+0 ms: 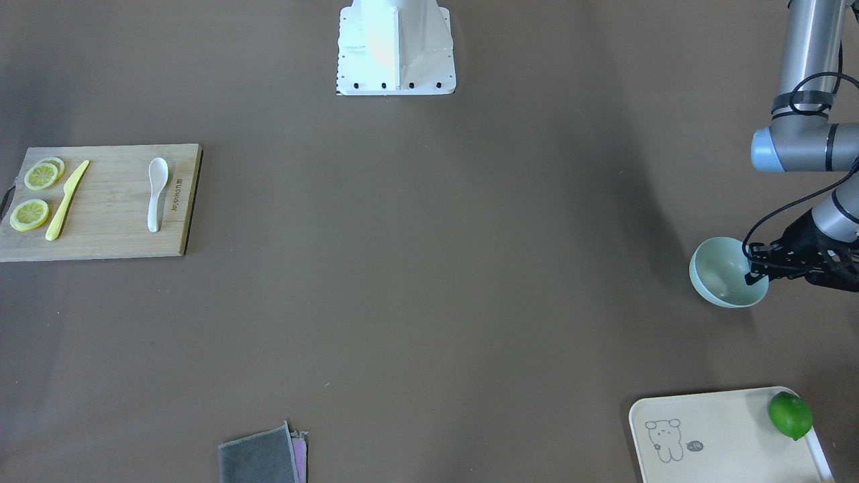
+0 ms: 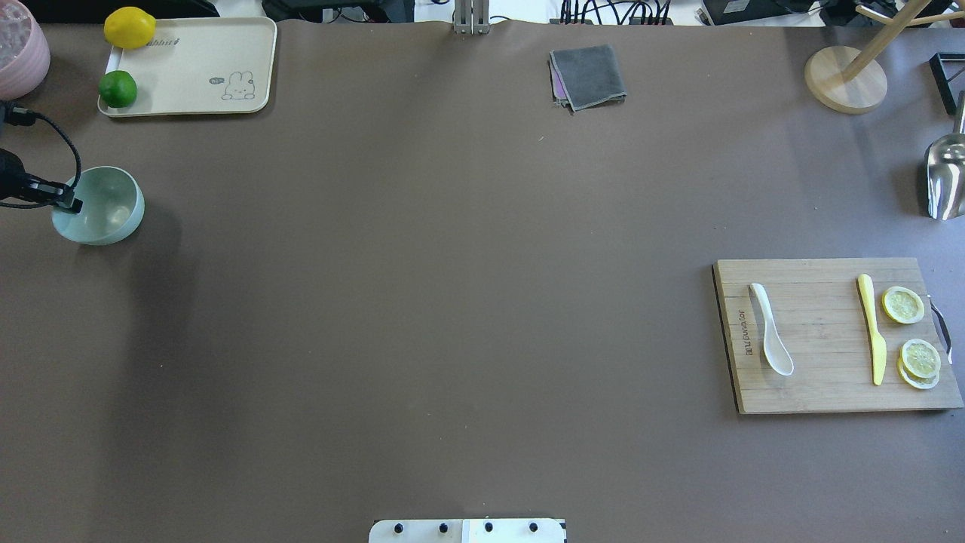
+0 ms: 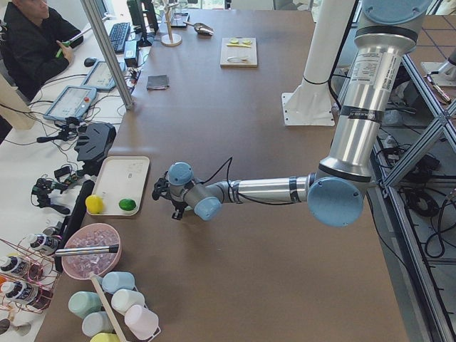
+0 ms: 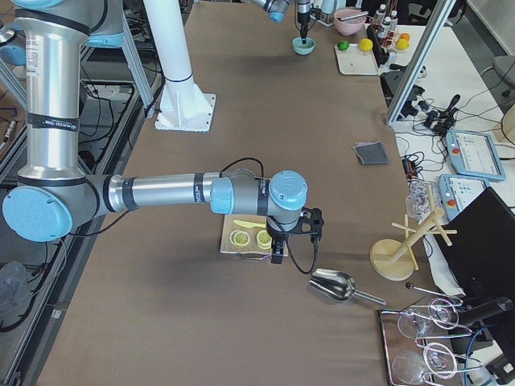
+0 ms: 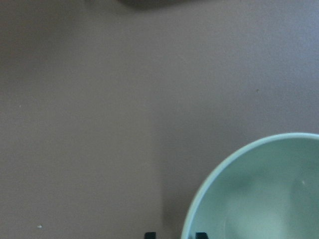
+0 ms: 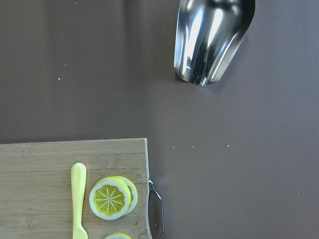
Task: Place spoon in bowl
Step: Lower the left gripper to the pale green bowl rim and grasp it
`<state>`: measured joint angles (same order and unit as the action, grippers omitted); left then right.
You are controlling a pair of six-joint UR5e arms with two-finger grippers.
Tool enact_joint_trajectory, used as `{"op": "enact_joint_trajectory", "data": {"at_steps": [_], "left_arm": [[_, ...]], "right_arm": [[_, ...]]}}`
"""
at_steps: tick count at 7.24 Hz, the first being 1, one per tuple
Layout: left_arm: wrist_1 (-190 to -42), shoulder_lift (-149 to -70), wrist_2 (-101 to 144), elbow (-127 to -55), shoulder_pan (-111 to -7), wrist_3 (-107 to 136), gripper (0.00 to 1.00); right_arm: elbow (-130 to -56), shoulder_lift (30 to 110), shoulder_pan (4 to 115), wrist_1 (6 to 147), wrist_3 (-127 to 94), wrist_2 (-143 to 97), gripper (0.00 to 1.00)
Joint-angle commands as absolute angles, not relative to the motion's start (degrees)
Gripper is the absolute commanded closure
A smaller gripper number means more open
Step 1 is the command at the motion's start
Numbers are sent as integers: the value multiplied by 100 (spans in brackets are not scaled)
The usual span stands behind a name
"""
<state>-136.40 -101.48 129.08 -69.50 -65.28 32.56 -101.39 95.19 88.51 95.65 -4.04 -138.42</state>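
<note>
The white spoon lies on the wooden cutting board at the right of the table; it also shows in the front view. The mint-green bowl stands upright at the far left. My left gripper is astride its rim, one fingertip inside the bowl and one outside, closing on the wall. My right gripper hovers over the board's end by the lemon slices. It shows only in the right side view, and it is open.
A yellow knife and lemon slices share the board. A metal scoop lies beyond it. A tray with a lime and a lemon is behind the bowl. A grey cloth lies at the far edge.
</note>
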Motion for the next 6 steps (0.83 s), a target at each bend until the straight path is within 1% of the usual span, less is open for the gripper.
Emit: {"op": "enact_joint_trajectory", "data": {"at_steps": [1,3,5,6], "left_arm": [[-13466,-10300,13627,-7101,-6600,4031,100],[-12810,-10510,13676,-7888,-6627,4637,100],[-12332,-11281,13667,-8409,-6461,5951,100],[-12331,-11616,13484,-8533,-5938,6777,100]], "right_arm": [[-10151,9519,8851,9563,-404,-13843,0],[-10204,9466,8851,9571,-404,-13904,0],[-10422,9396,8851,9641,-404,-13930,0],[-10572,9343,8851,9642,-413,-14009,0]]}}
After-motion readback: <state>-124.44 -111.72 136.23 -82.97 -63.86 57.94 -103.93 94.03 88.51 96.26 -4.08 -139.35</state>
